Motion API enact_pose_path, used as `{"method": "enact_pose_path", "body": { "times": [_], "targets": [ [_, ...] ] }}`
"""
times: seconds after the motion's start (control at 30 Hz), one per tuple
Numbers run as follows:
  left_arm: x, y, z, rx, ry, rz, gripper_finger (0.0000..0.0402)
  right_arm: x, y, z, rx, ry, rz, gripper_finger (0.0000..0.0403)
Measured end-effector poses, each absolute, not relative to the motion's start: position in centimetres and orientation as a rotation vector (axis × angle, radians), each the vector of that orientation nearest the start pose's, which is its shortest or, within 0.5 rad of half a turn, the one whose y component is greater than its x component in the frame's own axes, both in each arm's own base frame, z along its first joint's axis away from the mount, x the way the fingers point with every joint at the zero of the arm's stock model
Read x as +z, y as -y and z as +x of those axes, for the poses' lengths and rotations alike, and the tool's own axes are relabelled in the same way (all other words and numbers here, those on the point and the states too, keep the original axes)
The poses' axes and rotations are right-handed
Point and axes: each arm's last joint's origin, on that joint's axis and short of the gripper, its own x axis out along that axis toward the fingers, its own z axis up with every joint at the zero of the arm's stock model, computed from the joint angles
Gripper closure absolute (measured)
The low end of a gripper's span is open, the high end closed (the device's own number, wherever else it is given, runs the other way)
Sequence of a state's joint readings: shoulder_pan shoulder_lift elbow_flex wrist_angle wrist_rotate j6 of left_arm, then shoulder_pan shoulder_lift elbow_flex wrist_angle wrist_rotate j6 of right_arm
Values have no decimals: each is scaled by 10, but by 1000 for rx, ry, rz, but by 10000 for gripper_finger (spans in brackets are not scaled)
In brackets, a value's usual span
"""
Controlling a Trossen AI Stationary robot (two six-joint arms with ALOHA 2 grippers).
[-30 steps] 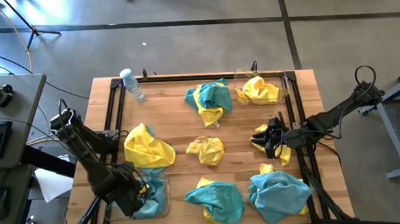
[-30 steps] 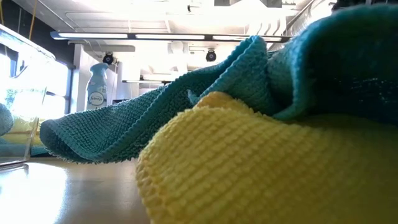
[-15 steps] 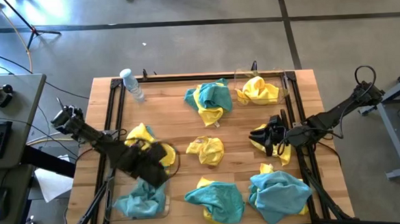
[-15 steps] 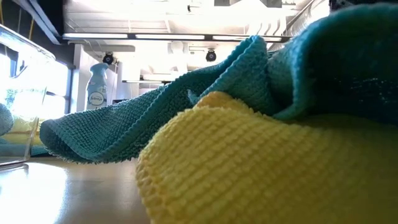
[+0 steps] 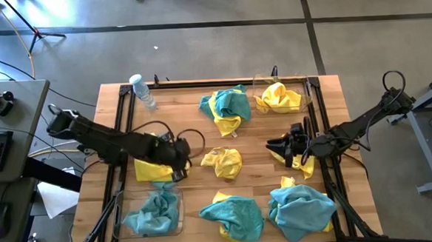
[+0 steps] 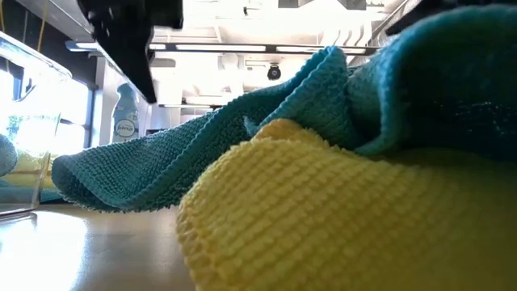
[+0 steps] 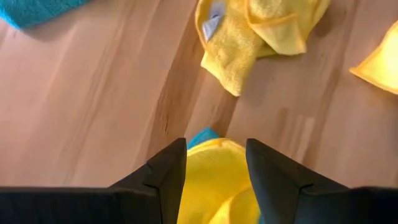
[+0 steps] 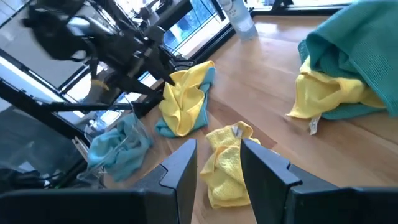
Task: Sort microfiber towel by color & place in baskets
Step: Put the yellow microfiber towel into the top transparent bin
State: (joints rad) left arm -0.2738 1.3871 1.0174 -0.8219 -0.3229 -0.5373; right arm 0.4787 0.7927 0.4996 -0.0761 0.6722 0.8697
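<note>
Your towels lie scattered over the wooden table. One teal towel already sits in the clear basket at the near-left corner, and a yellow towel sits in the second basket at the far right. Still loose are the yellow towel with teal under it beside the left basket, a small yellow towel at the centre, a mixed teal-and-yellow heap at the far side, and two teal-over-yellow heaps along the near edge.

Your left gripper hovers over the edge of the yellow-and-teal pair, fingers parted and holding nothing. Your right gripper hangs at the right side above another yellow towel, fingers likewise parted and empty.

The main risk is a double pick: teal pokes out from under the yellow right between your left fingers, so a deep pinch would likely lift both colours together. The yellow basket is also far across the table from the left arm, so carrying there could mean crossing the right arm's space. Grip the top layer only.
</note>
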Motion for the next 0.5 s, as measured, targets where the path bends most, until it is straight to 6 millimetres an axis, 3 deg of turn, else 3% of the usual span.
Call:
{"method": "enact_pose_path", "body": {
  "times": [0.2,0.5],
  "targets": [
    [231,39,223,298,-944,-193,246,271,-61,187,-380,-238,555,286],
    [241,15,186,256,-775,-189,246,308,-48,259,-428,-697,400,286]
  ]
}}
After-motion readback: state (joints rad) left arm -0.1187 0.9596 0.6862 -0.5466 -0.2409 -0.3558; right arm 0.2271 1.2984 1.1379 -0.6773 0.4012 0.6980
